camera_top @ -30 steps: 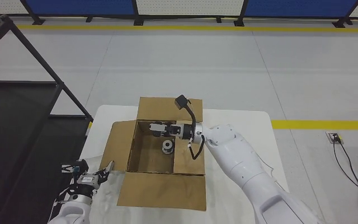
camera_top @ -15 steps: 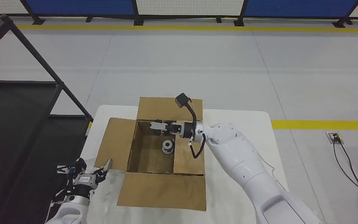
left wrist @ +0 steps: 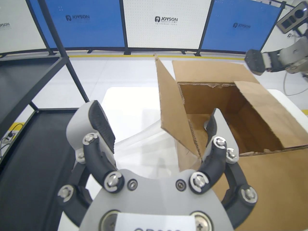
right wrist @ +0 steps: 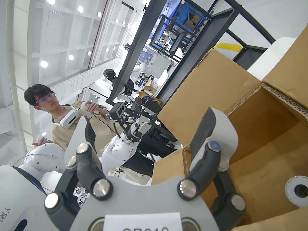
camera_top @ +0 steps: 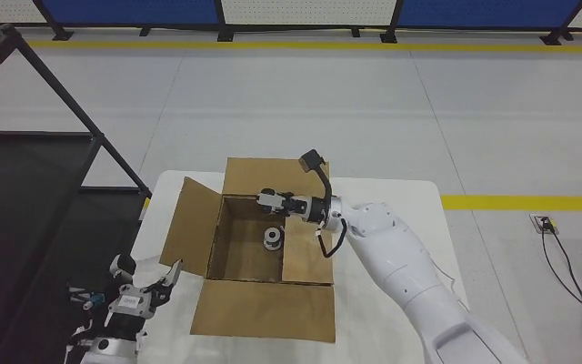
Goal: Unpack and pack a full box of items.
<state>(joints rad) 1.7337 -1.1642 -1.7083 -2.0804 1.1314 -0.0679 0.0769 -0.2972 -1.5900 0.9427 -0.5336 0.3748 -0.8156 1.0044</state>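
Found right claw [right wrist: 149, 121] wide, empty, over 12 o'clock rim of cardboard box [camera_top: 264, 311]; left claw [left wrist: 155, 114] likewise wide off 8 o'clock corner. Logged round metal part [camera_top: 272, 239] on box floor, centre. Judged best to descend vertically, straddling part, clear of 3 o'clock flap [camera_top: 306, 259].

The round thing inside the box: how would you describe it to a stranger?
On the white table sits an open cardboard box. On its floor lies the round thing: a grey-white ring with a dark hole, pale against the brown card.
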